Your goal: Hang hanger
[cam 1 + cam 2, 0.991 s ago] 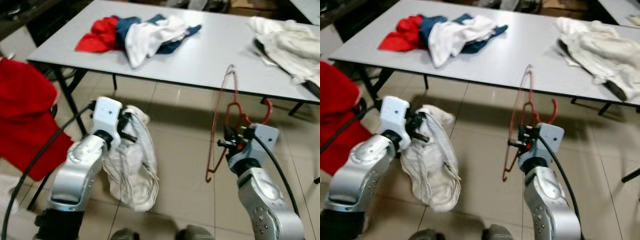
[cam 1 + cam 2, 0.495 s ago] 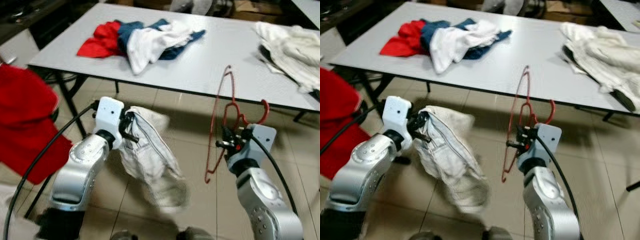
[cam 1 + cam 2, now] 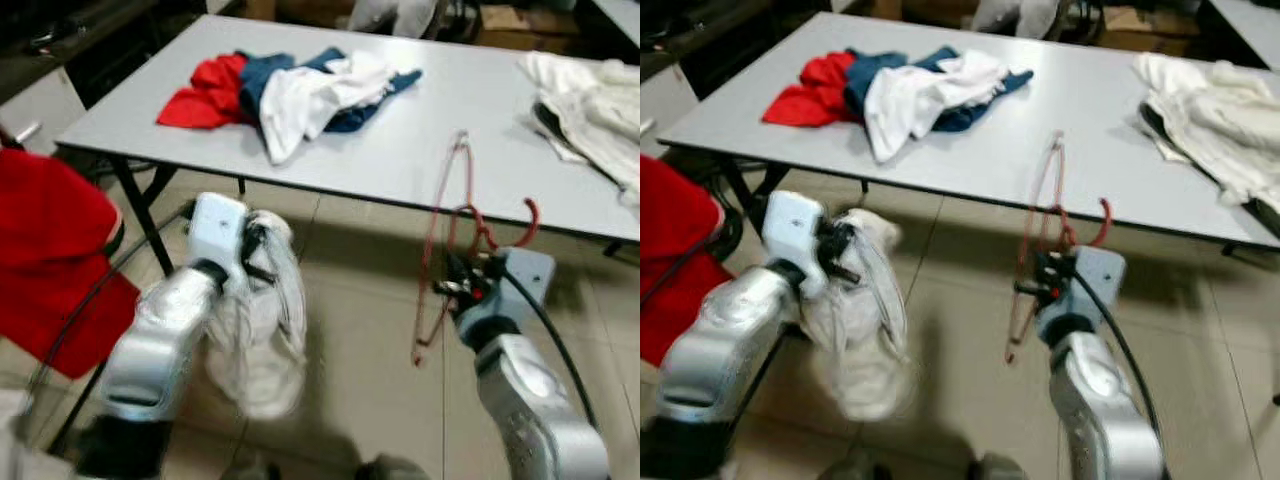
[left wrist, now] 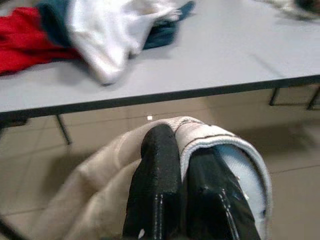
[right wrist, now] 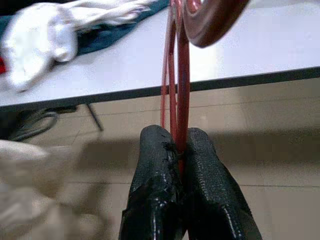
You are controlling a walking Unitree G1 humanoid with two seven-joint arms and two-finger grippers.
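A robot stands on a tiled floor [image 3: 350,330] facing a long pale grey surface [image 3: 440,120]. Its right pincer [image 5: 176,150], low on the right and in front of the surface, has its two black fingers [image 5: 155,185] pressed together on the thin wire of a red hanger [image 3: 445,250]. The hanger stands roughly upright above the pincer, its hook [image 3: 528,215] curling to the right and its top reaching in front of the surface's near edge. The left pincer [image 4: 177,150], low on the left, has its fingers clamped tight on the hem of a cream-white garment [image 3: 260,320], which droops below it toward the floor and is blurred. On the far left of the surface lies a heap of red, blue and white clothes [image 3: 290,85]. A second pile of whitish clothing [image 3: 590,110] lies at the surface's right end. A red cloth [image 3: 50,260] hangs at the far left, beside the left arm. No containers, labels or writing can be made out.
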